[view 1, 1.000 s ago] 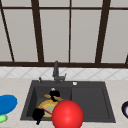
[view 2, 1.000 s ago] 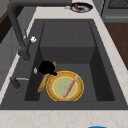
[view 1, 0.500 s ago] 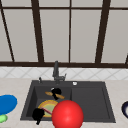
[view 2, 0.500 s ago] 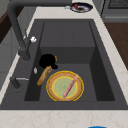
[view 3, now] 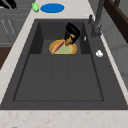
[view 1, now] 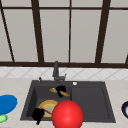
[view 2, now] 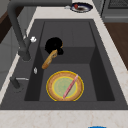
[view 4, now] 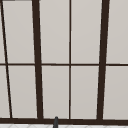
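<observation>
My right hand [view 1: 60,89] hovers over the back of the left basin with its fingers curled round a brown wooden utensil [view 1: 65,94]. From the left side, that hand [view 2: 53,45] lifts the utensil [view 2: 49,60] at a slant below the faucet. A yellow plate [view 2: 53,93] with a green centre lies on the basin floor, and a pink stick [view 2: 70,85] rests across it. My left hand [view 1: 38,114] hangs at the sink's front left corner, fingers relaxed and holding nothing. From the right side, the right hand [view 3: 72,30] is above the plate [view 3: 65,49].
A dark faucet [view 1: 56,71] rises behind the black sink [view 1: 90,100]. A large red ball [view 1: 67,115] sits in the foreground at the sink's front edge. On the left counter are a blue plate [view 1: 6,103] and a green item [view 1: 2,118], with a dark bowl [view 1: 125,109] on the right.
My right hand has moved up and toward the back right of the basin, carrying the brown utensil away from the plate. The left hand has stayed still.
</observation>
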Robot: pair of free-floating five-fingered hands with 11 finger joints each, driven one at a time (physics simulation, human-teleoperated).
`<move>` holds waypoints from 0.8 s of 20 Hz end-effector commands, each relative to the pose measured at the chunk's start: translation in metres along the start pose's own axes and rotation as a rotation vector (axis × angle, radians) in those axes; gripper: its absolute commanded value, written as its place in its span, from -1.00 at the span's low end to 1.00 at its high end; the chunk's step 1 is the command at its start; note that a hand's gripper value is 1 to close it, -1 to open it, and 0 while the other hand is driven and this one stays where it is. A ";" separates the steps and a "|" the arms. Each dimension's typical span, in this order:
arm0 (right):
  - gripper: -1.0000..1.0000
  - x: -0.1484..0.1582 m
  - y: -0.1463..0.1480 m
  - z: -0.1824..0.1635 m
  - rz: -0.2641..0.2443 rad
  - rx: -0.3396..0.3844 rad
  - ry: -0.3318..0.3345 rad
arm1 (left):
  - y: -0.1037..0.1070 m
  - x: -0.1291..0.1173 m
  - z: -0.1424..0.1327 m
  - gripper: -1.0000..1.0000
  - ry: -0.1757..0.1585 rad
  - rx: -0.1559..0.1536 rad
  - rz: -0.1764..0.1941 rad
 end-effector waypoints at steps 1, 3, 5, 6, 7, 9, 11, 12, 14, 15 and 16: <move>1.00 -0.032 -0.011 0.026 -0.021 -0.036 0.004 | 0.000 0.000 0.000 0.00 0.000 0.000 0.000; 1.00 -0.045 -0.019 0.041 -0.016 -0.042 0.007 | 0.000 0.000 0.000 0.00 0.000 0.000 0.000; 1.00 -0.059 -0.025 0.052 -0.011 -0.029 0.004 | 0.000 0.000 0.000 0.00 0.000 0.000 0.000; 1.00 -0.068 -0.028 0.058 -0.013 -0.025 0.002 | 0.000 0.000 0.000 0.00 0.000 0.000 0.000; 1.00 -0.076 -0.029 0.066 -0.017 -0.022 0.001 | 0.000 0.000 0.000 0.00 0.000 0.000 0.000; 1.00 -0.091 -0.037 0.081 -0.018 -0.025 0.009 | 0.000 0.000 0.000 0.00 0.000 0.000 0.000; 1.00 -0.105 -0.043 0.095 -0.020 -0.033 0.013 | 0.000 0.000 0.000 0.00 0.000 0.000 0.000; 1.00 -0.113 -0.047 0.100 -0.018 -0.027 0.012 | 0.000 0.000 0.000 0.00 0.000 0.000 0.000; 1.00 -0.131 -0.053 0.112 -0.022 -0.028 0.008 | 0.000 0.000 0.000 0.00 0.000 0.000 0.000; 1.00 -0.140 -0.057 0.116 -0.023 -0.029 0.009 | 0.000 0.000 0.000 0.00 0.000 0.000 0.000; 1.00 -0.148 -0.060 0.120 -0.025 -0.029 0.010 | 0.000 0.000 0.000 0.00 0.000 0.000 0.000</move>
